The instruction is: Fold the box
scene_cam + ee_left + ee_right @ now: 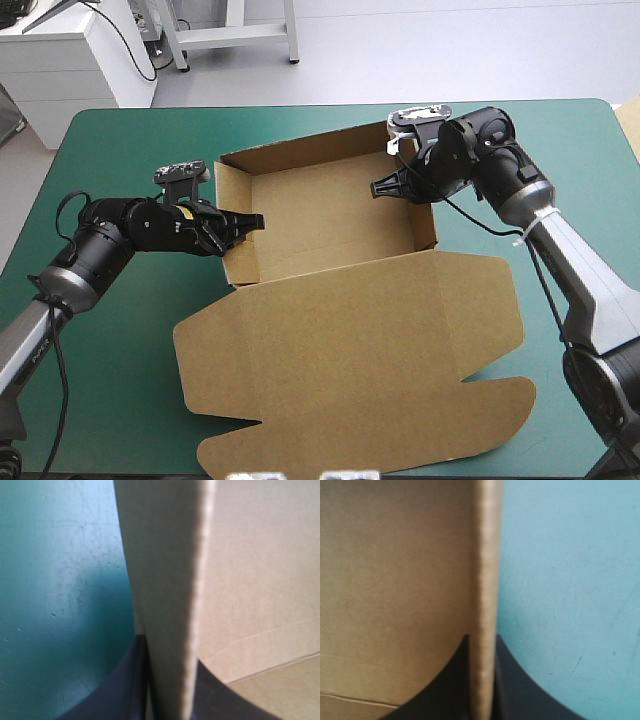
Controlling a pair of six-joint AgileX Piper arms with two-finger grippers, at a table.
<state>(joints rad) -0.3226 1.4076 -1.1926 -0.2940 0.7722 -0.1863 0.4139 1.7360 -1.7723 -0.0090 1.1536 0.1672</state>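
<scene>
Our brown cardboard box runs lengthwise left-to-right, lid flat toward us; left hand and right hand pinch its side walls.

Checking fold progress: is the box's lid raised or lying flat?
Flat. The lid lies spread on the teal-green cover; the box has standing walls, one each held by the left gripper and right gripper.

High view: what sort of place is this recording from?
Probably a robotics lab bench: teal-green table cover, a half-formed brown box, the left gripper and right gripper each clamped on a wall.
</scene>
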